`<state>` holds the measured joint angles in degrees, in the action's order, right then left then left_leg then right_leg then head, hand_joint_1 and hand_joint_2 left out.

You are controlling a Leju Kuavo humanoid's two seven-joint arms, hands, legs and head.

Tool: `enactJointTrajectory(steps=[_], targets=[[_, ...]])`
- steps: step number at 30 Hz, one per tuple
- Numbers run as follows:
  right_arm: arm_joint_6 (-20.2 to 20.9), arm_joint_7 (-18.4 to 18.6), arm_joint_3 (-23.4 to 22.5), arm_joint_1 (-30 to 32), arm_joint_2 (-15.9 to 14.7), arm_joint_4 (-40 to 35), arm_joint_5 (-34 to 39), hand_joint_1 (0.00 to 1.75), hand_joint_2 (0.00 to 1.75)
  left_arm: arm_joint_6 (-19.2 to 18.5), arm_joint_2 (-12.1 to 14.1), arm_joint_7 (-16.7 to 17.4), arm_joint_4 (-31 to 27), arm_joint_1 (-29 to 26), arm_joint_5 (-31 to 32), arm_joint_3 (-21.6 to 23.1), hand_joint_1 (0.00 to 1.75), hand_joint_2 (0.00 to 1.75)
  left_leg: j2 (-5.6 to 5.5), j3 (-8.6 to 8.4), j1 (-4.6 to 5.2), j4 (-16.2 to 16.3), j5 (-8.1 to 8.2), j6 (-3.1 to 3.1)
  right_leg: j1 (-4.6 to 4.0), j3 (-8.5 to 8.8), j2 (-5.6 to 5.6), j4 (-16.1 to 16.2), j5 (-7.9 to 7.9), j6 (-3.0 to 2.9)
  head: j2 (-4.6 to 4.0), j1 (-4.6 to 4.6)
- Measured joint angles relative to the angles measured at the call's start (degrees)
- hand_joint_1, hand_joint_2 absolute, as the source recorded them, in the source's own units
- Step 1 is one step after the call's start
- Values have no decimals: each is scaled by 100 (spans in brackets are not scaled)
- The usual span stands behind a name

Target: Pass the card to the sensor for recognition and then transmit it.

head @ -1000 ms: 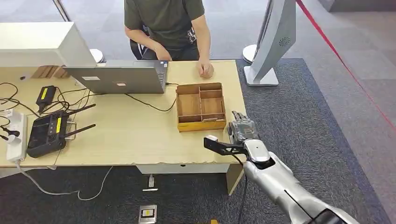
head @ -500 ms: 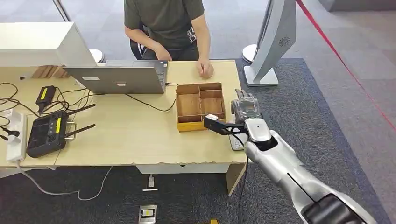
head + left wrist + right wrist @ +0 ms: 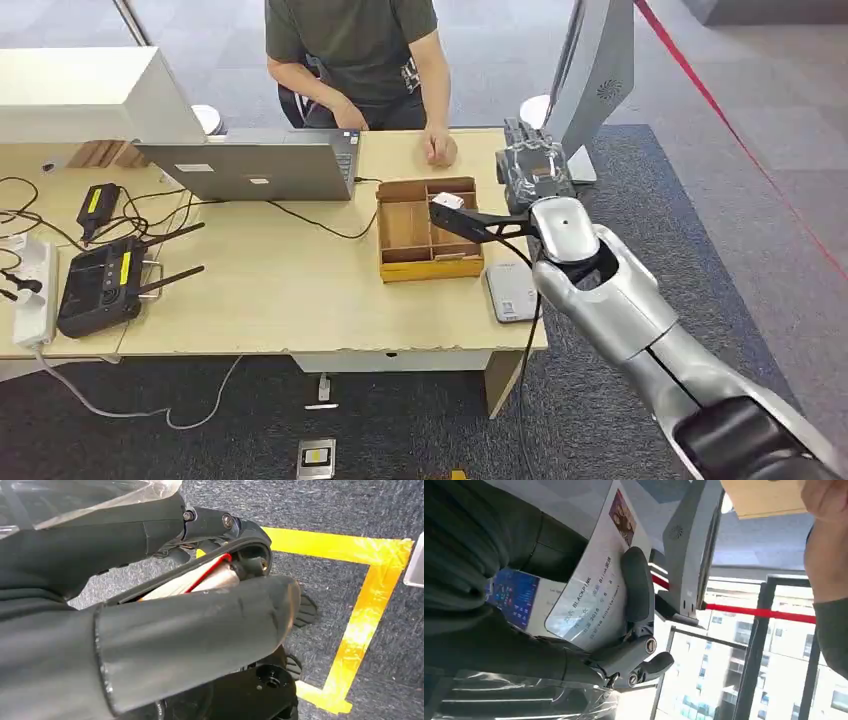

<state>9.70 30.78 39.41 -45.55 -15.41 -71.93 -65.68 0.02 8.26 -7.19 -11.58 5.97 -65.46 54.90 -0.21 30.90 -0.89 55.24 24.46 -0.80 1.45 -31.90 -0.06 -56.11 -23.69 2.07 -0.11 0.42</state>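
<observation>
The right hand (image 3: pixel 527 165) was raised over the far right corner of the desk (image 3: pixel 290 290), beyond the wooden divided box (image 3: pixel 430 230) and near the person's hand (image 3: pixel 440 150). In the right wrist view its fingers (image 3: pixel 636 585) gripped the card (image 3: pixel 599 580), a printed card held flat against the palm. The grey sensor pad (image 3: pixel 510 292) lay on the desk's right edge, just beside the box. The left hand (image 3: pixel 165 630) hung over carpet with yellow tape (image 3: pixel 365 595), fingers curled; whether it held anything could not be told.
</observation>
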Motion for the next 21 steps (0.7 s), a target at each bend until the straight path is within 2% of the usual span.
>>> enactJointTrajectory(steps=[6,21], targets=[[-57,-64,122,-35,83,-121,116,175,175,-74,0,-59,0,6,116,4,0,0,0,3,-1,0,0,0,0,1,0,0,0,0,0,2],[-166,79,461,-253,518,524,428,175,175,-87,7,98,0,9,0,7,0,0,-3,6,-3,0,0,0,-3,-2,-1,0,0,0,0,2]])
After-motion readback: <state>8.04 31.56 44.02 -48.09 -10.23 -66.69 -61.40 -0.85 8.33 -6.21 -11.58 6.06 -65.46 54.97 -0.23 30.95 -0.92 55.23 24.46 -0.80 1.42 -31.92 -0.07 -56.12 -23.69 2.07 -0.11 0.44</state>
